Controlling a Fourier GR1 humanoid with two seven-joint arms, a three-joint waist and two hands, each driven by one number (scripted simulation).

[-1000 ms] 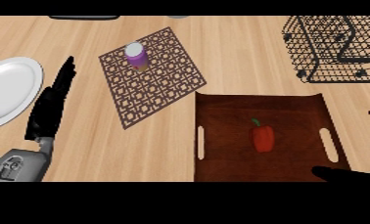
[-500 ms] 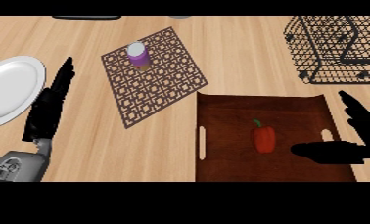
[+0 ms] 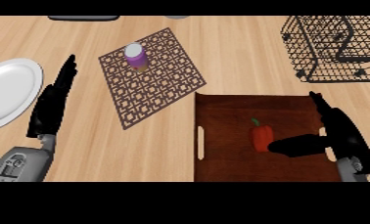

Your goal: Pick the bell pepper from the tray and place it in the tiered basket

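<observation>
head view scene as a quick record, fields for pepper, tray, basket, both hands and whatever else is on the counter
bell pepper: red, lying on the tray, not held
tray: dark brown, front right of counter
tiered basket: black wire, back right
right hand: open, over the tray's right side, thumb beside the pepper
left hand: open, resting at left
mat: brown lattice, a purple cup on it
plate: white, left edge

No readable text anywhere.
Checked the purple bottle (image 3: 136, 57), the tray (image 3: 224, 115), the wire basket (image 3: 334, 47), the white plate (image 3: 16, 89) and the patterned mat (image 3: 155, 88): no labels, brands, numbers or signs legible on any of them. The mat's cut-out pattern is just decoration, not lettering.
</observation>
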